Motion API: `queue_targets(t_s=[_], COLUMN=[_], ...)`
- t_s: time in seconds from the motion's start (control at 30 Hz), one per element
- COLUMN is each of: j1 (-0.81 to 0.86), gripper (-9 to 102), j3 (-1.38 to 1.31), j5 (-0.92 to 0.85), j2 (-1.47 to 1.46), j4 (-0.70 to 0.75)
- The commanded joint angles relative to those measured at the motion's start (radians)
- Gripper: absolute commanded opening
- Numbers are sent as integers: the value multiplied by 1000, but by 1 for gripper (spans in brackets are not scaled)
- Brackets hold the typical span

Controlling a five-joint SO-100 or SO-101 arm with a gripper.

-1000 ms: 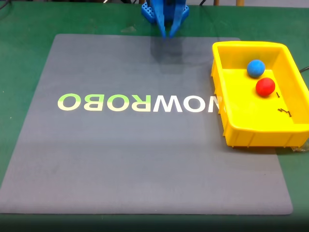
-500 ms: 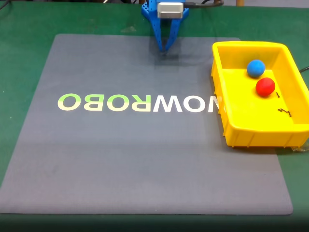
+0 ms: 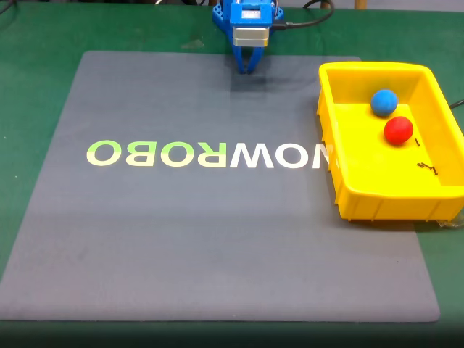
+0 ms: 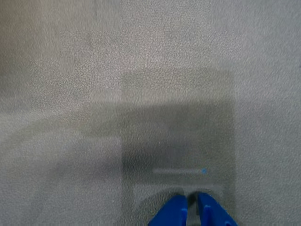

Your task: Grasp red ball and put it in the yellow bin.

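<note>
Red ball [image 3: 398, 130] lies inside yellow bin [image 3: 377, 199], on its floor. Blue ball [image 3: 384, 102] sits just beside it at about 11 o'clock, also in the bin. Bin rests at the right edge of the grey mat [image 3: 217, 239], over the lettering's end. Gripper [image 3: 246, 70] at the mat's 12 o'clock edge, well apart from the bin, clenched and empty; wrist view shows blue fingertips [image 4: 175, 213] nearly touching above bare mat.

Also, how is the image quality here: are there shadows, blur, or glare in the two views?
Fixed view: even, soft light, slight overall softness; the red ball and blue ball stay clear in the yellow bin. Wrist view: the grey mat looks grainy, with a rectangular shadow above the shut gripper; no glare.
</note>
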Motion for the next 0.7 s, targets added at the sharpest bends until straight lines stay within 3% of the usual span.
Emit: queue_targets(t_s=[0.0,0.67], j1=[-9,-18], gripper=[0,0], j3=[32,32], j5=[5,-2], j2=[14,14], j4=[3,23])
